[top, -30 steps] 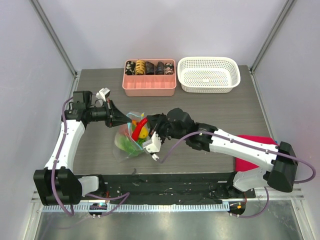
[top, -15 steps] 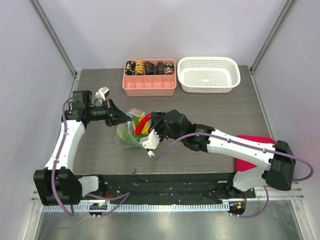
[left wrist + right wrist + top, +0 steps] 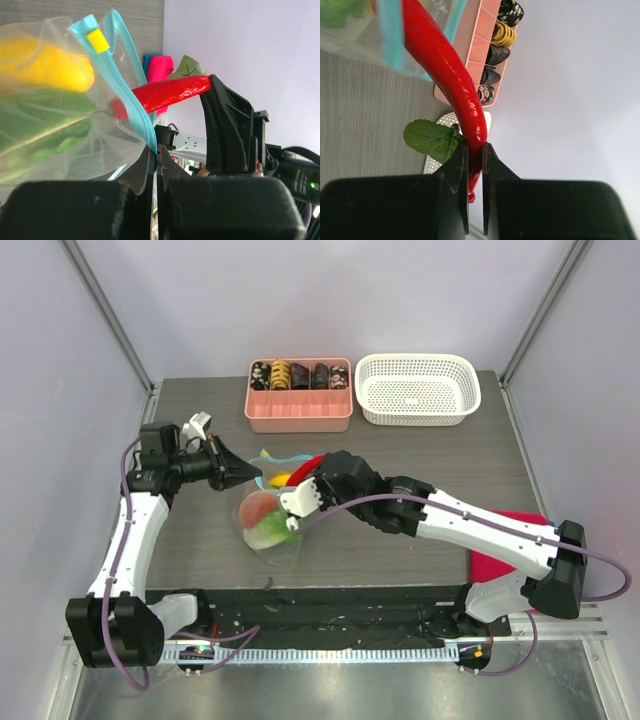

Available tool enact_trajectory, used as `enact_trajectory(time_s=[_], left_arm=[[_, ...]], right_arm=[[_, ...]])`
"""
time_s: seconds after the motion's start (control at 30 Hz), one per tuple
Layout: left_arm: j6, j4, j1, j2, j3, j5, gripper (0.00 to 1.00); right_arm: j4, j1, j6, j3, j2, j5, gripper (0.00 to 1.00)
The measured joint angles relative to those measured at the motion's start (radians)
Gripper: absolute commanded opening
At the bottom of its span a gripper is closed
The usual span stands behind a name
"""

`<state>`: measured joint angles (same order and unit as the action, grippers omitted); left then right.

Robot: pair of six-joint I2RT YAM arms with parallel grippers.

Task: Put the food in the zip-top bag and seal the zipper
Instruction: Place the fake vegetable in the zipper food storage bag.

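Observation:
The clear zip-top bag (image 3: 266, 524) hangs from my left gripper (image 3: 243, 476), which is shut on its light-blue zipper strip (image 3: 131, 102). Inside lie green lettuce (image 3: 45, 122), a yellow piece (image 3: 47, 70) and a red tomato (image 3: 258, 508). My right gripper (image 3: 318, 470) is shut on the stem end of the red chili (image 3: 445, 75), beside its green leaf (image 3: 430, 140). The chili's tip reaches between the blue edges at the bag's mouth (image 3: 390, 35). The chili also shows in the left wrist view (image 3: 167, 92), and so does the right gripper's black finger (image 3: 227, 130).
A pink compartment tray (image 3: 299, 412) with dark roll pieces stands at the back centre, and also shows in the right wrist view (image 3: 479, 55). A white lattice basket (image 3: 417, 412) stands to its right. A red-pink cloth (image 3: 505, 545) lies under the right arm.
My right gripper has drawn back up and to the right with the chili. The bag has sagged lower and toward the near edge. My left gripper has shifted slightly left.

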<state>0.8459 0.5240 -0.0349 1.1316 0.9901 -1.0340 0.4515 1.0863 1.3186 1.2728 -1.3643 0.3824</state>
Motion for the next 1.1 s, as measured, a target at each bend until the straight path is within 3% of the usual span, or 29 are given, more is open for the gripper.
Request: enact_trajectory(time_s=[0.77, 1.1], left_arm=[[0.127, -0.106, 0.017, -0.008, -0.058, 0.022, 0.0], [0.202, -0.19, 0.02, -0.008, -0.094, 0.021, 0.0]], right_arm=[[-0.055, 0.059, -0.179, 0.172, -0.227, 0.212, 0.01], [-0.031, 0.12, -0.372, 0.315, -0.366, 0.278, 0.01]])
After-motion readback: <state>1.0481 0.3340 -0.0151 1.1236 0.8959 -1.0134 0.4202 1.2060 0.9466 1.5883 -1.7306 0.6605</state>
